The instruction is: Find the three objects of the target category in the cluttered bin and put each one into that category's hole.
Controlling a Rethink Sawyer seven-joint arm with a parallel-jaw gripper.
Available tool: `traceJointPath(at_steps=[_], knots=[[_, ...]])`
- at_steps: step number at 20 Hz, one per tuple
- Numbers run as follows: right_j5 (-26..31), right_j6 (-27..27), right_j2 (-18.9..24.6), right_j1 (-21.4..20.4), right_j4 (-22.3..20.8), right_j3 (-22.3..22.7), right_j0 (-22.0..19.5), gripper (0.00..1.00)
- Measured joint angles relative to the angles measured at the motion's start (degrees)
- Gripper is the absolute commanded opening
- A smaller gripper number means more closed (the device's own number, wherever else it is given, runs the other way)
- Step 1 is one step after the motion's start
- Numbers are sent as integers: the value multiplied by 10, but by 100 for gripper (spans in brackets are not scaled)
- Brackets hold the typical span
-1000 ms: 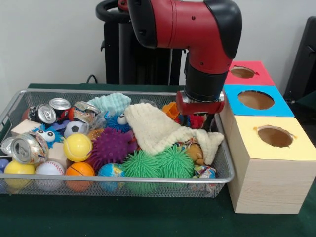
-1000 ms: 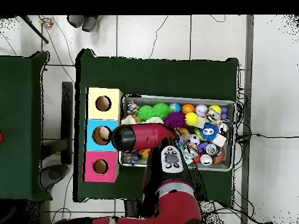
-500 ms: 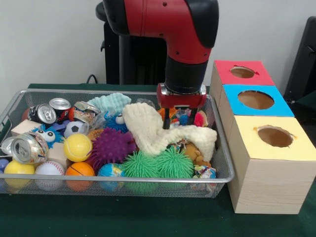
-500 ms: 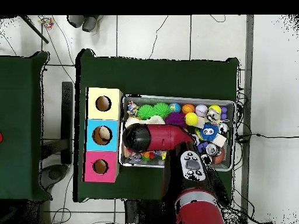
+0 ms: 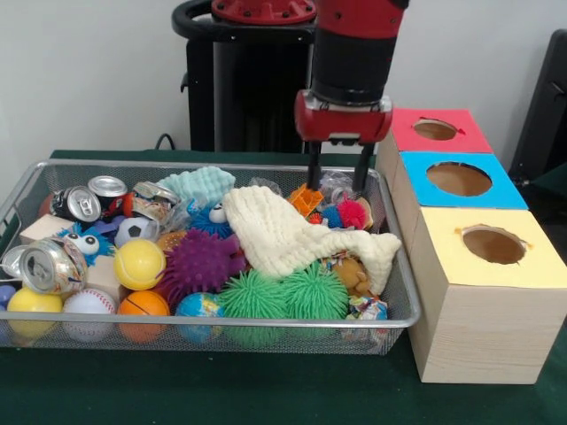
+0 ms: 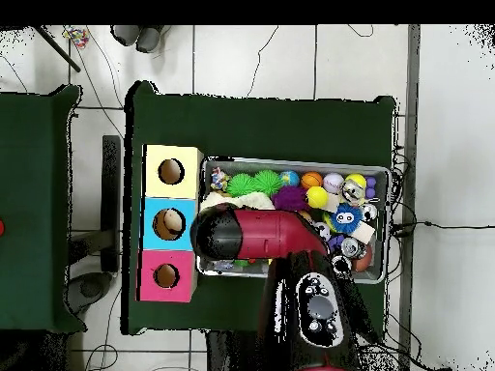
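The dark green surface (image 5: 221, 390) carries a wire mesh bin (image 5: 292, 324) along most of its width, and beside the bin's end stands a row of three wooden boxes with holes in their tops: the yellow box (image 5: 483, 292) nearest the surface's front edge, the blue box (image 5: 461, 180) in the middle and the red box (image 5: 437, 131) nearest the back edge. The red and black arm (image 5: 353, 44) comes down over the bin's back corner next to the boxes.

Which category is wanted cannot be told. The bin holds several kinds: a cream knitted cloth (image 5: 283, 235) draped across the middle, spiky rubber balls such as the purple one (image 5: 202, 264) and the green pair (image 5: 283, 297), smooth toy balls like the yellow one (image 5: 139, 264), and crushed cans (image 5: 53, 266) at the far end from the boxes.

The gripper (image 5: 339, 181) hangs above the small toys in that corner, its fingers (image 5: 314, 175) apart and holding nothing.

The spiky balls are probably light, soft and springy, best pinched across the middle. Cans look stiff but dented and slippery; the cloth is limp and would trail.
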Motion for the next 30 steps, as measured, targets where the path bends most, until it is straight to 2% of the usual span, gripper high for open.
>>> traceJointPath(at_steps=[5,8,18,30], knots=[[7,0,-1,-25,10,-2,23,100],[7,0,-1,-25,18,-5,34,100],[34,0,0,8,41,-37,38,100],[63,0,0,36,43,-89,34,100]])
